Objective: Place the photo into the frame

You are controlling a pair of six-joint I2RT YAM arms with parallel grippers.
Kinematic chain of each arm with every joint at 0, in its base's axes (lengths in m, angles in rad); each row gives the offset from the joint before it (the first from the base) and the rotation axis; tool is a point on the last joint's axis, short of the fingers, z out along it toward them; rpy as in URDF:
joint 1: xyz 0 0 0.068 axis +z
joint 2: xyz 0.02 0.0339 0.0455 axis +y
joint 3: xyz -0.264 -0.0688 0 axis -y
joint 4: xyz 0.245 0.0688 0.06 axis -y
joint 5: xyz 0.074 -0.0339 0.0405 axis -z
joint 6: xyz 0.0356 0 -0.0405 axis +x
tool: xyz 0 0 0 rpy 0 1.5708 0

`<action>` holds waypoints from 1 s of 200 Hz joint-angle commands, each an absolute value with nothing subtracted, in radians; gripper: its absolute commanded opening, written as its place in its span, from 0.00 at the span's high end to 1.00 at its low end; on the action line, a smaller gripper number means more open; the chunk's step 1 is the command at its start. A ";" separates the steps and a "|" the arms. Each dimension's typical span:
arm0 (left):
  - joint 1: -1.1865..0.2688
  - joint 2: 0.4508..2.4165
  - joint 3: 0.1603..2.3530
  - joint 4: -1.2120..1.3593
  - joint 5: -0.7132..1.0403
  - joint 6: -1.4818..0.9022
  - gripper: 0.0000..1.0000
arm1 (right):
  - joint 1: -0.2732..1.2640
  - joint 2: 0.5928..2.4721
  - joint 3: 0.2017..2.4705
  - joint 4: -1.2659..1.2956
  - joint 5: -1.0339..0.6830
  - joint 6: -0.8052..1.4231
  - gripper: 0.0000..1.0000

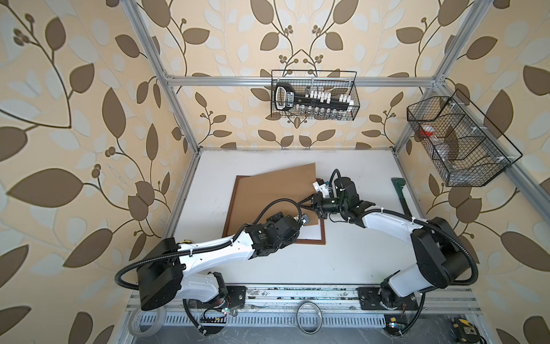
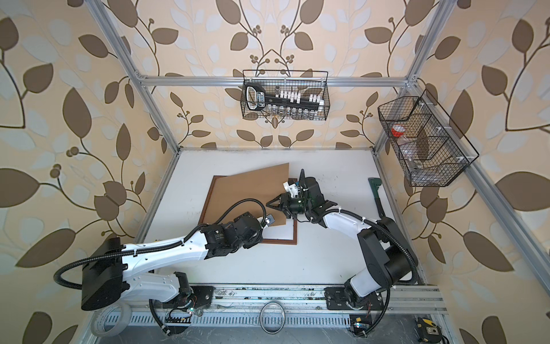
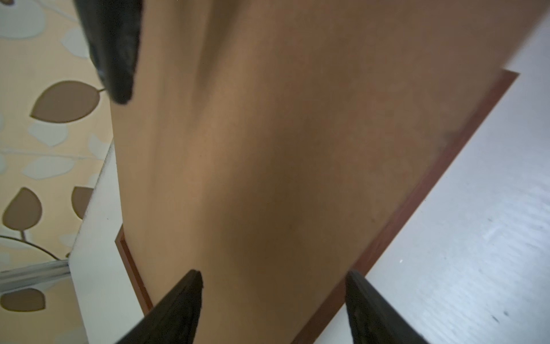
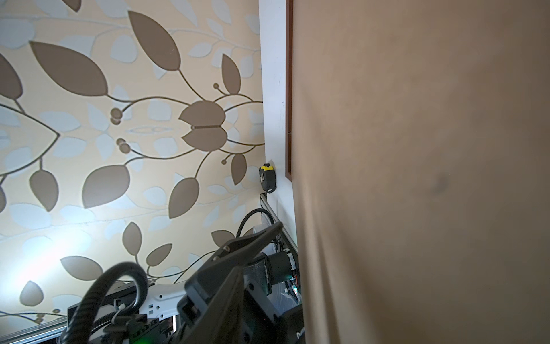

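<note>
The frame, thin reddish-brown wood, lies flat on the white table. A plain brown backing board lies askew over it and hides the photo. My right gripper reaches in at the board's right edge, turned on its side. In the right wrist view the board fills one side with no finger on its face. My left gripper hovers open over the board near its front right corner, holding nothing. The frame's border shows beside the board.
Two wire baskets hang on the walls above the table. A green-handled tool lies along the table's right edge. A tape measure sits at the table's left edge. A tape roll and a ring lie by the front rail.
</note>
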State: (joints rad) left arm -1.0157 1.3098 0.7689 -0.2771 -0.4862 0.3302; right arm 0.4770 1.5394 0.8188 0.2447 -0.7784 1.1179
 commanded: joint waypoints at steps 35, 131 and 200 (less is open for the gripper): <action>-1.022 1.298 0.756 -0.234 -0.559 0.325 0.49 | 0.480 1.485 0.868 0.190 -0.810 1.108 0.55; -1.022 1.340 0.730 -0.245 -0.483 0.264 0.97 | 0.289 1.329 0.893 -0.245 -0.758 0.863 0.45; -1.016 1.342 0.718 -0.222 -0.480 0.235 0.99 | 0.296 1.422 0.976 -0.681 -0.173 0.579 0.49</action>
State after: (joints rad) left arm -1.0283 1.3331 0.7464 -0.2222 -0.6037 0.3622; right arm 0.1951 1.3426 0.9504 -0.5011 -0.4366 0.6888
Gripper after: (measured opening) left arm 0.209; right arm 0.511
